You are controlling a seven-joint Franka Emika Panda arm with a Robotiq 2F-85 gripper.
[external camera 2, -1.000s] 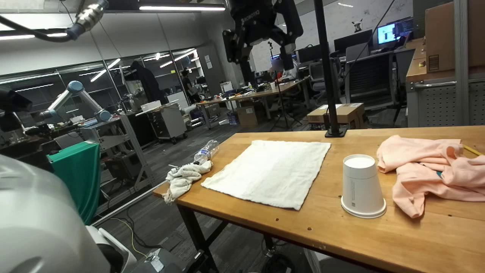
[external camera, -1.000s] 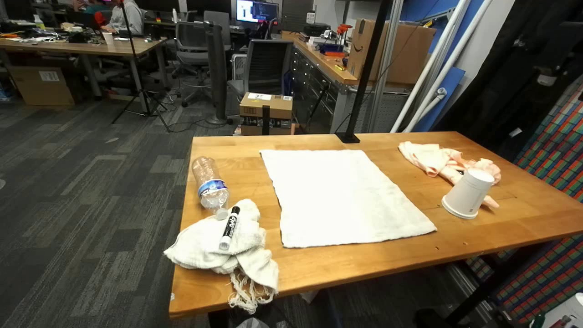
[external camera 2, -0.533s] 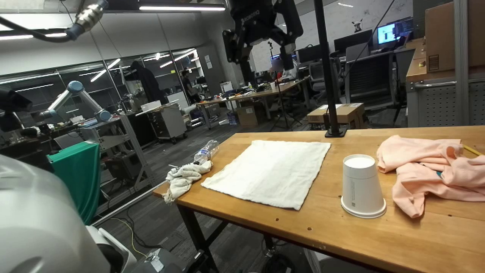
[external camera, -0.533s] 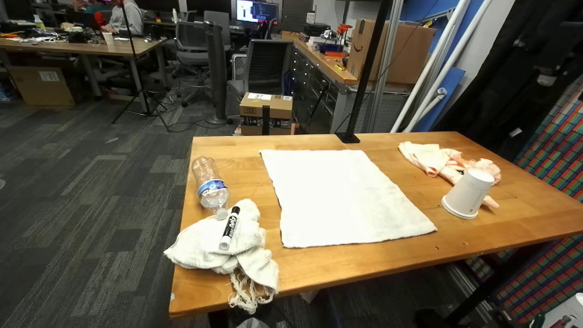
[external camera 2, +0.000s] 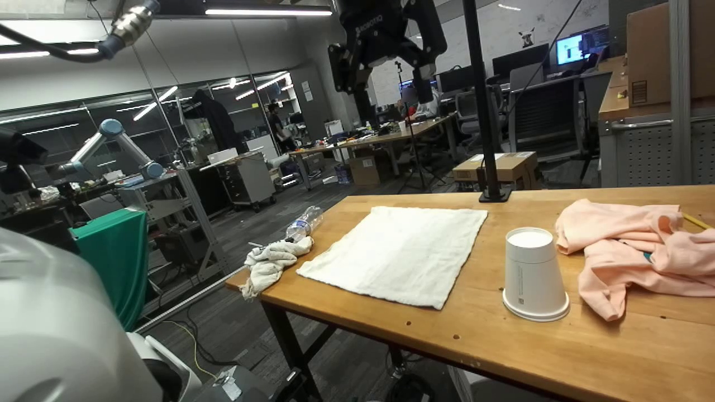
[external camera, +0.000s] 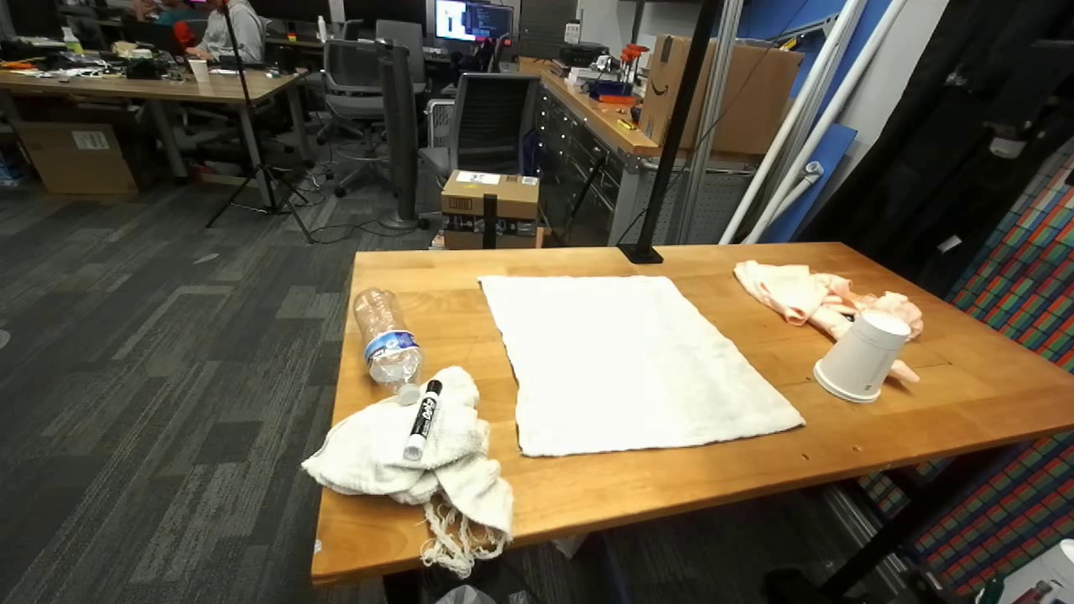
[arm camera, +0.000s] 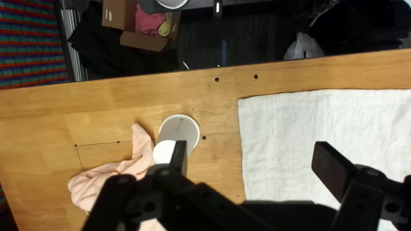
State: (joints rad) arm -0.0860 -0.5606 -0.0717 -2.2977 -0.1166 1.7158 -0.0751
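— Nothing's shifting vs. the earlier frame, afaict: white cup (external camera 2: pixel 535 276) and gripper (external camera 2: pixel 392 99) are both staying put. Cup pos.?
— It's standing upside down on the wooden table (external camera 2: pixel 614 357), betw. the flat white cloth (external camera 2: pixel 399 257) and the peach cloth (external camera 2: pixel 625 271), just beside the latter.
— And the claw?
— Jaws are standing well apart w/ nothing betw. them, hanging high above the table. Wrist view's showing one finger overlapping the cup, its opposite overlapping the flat cloth; it's touching neither, afaict.
— Which step, then?
— Prob. hovering empty, pre-contact. Any move on the cup would, imo, be calling for centring over it, then lowering w/ the jaws kept apart; any on the flat cloth, for pinching an edge.
— What else is lying around?
— At the end away from the cup, a clear bottle (external camera: pixel 390 346) is lying on its side, cap end by a crumpled rag (external camera: pixel 449 457), w/ a marker (external camera: pixel 423 421) resting on that rag.
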